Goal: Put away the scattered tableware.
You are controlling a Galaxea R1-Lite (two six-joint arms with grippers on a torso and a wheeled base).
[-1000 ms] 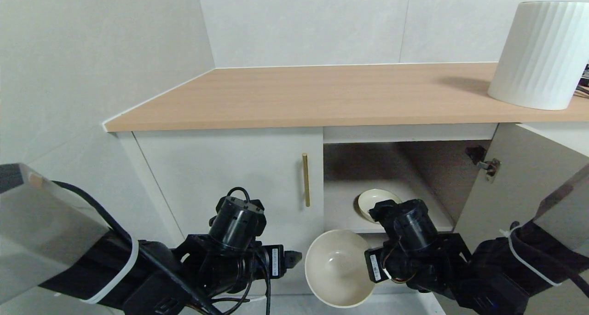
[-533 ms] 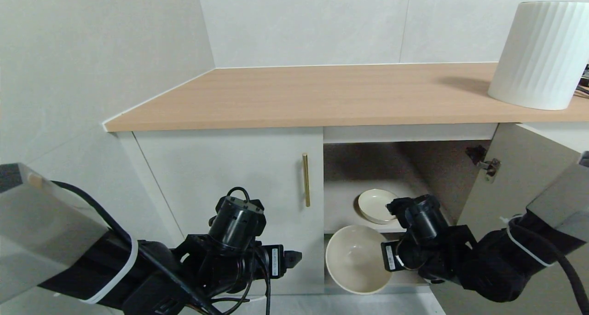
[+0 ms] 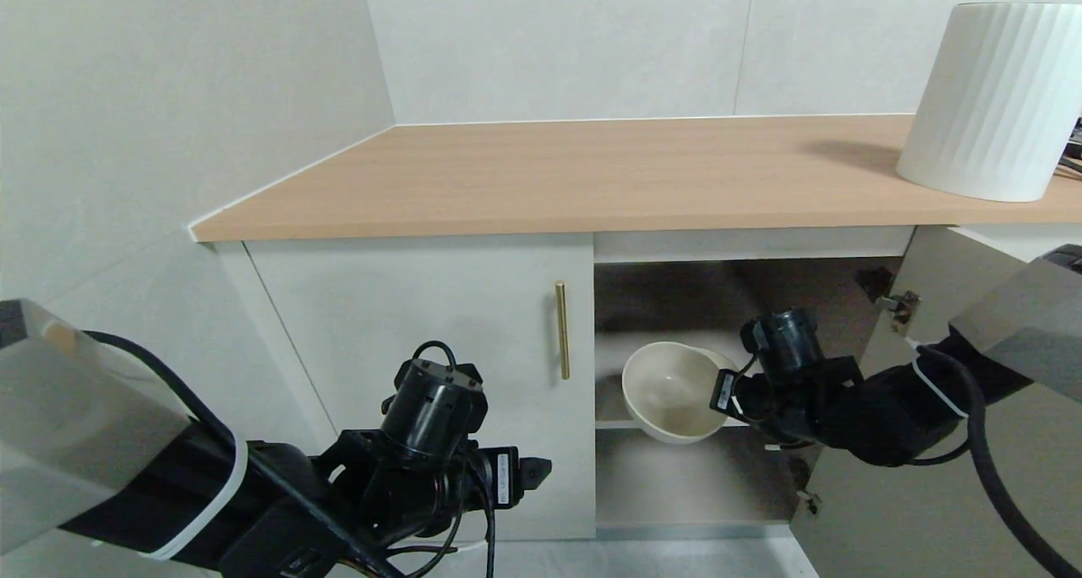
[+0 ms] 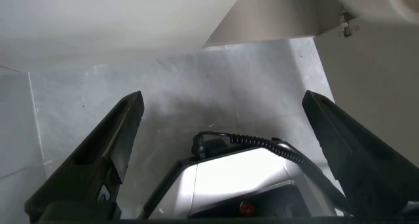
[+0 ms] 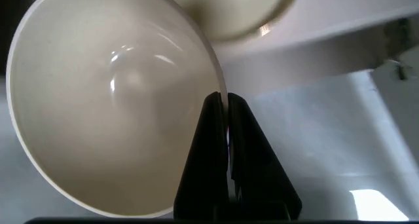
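My right gripper (image 3: 720, 392) is shut on the rim of a cream bowl (image 3: 672, 389), holding it at the front edge of the open cabinet's upper shelf (image 3: 610, 392). In the right wrist view the fingers (image 5: 216, 129) pinch the bowl (image 5: 111, 99) rim, and a small cream plate (image 5: 242, 8) lies on the shelf just behind it. In the head view the bowl hides most of that plate (image 3: 725, 360). My left gripper (image 3: 541, 472) hangs low in front of the closed left cabinet door (image 3: 423, 308), open and empty; its fingers (image 4: 121, 135) spread wide above the grey floor.
The right cabinet door (image 3: 947, 375) stands open beside my right arm. A brass handle (image 3: 561, 330) runs down the closed door. On the wooden countertop (image 3: 592, 172) stands a white ribbed cylinder (image 3: 993, 96) at the right. A lower shelf (image 3: 685, 485) lies beneath the bowl.
My right arm has carried the bowl from in front of the cabinet forward to the upper shelf's edge, now covering the plate. The left arm has stayed put.
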